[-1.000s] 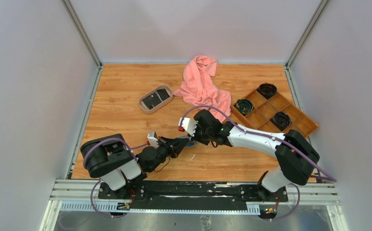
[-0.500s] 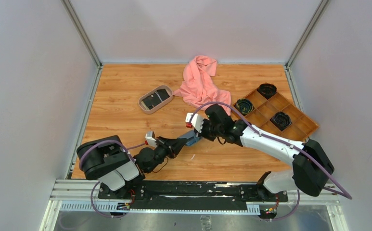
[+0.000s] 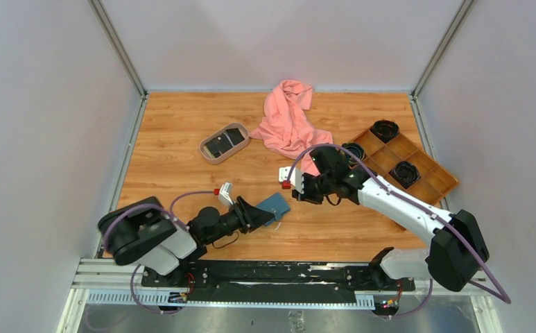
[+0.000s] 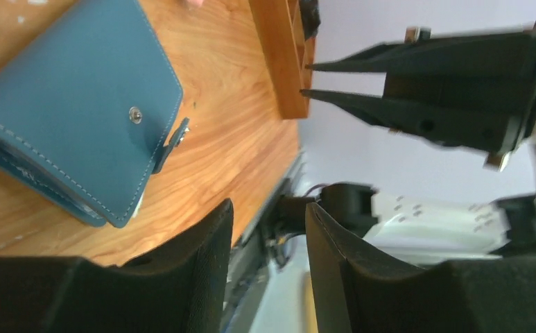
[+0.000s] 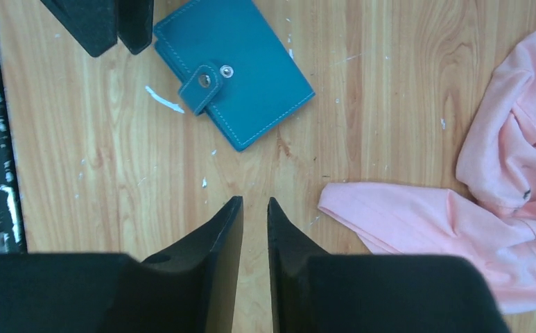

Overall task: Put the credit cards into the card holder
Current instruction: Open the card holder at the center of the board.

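Note:
The teal card holder (image 3: 274, 205) lies folded shut on the wooden table, its tab clasp (image 5: 199, 87) unfastened. My left gripper (image 3: 263, 216) sits just at its near left corner, open, and the holder (image 4: 71, 118) lies off to the side of its fingers, not between them. The right gripper (image 3: 297, 193) hovers to the holder's right with a narrow gap between its fingertips (image 5: 236, 202), and bare wood shows in that gap. Black credit cards (image 3: 219, 146) rest in the oval beige tray (image 3: 203, 148) at the far left.
A crumpled pink cloth (image 3: 289, 125) lies at the back centre, its near corner (image 5: 390, 215) close to the right gripper. A brown wooden compartment tray (image 3: 428, 173) with dark round items stands at the right. Grey walls close in both sides.
Both grippers held the card holder between them and have let go. It now lies on the table. The left arm sank a little and the right arm rose and moved slightly right.

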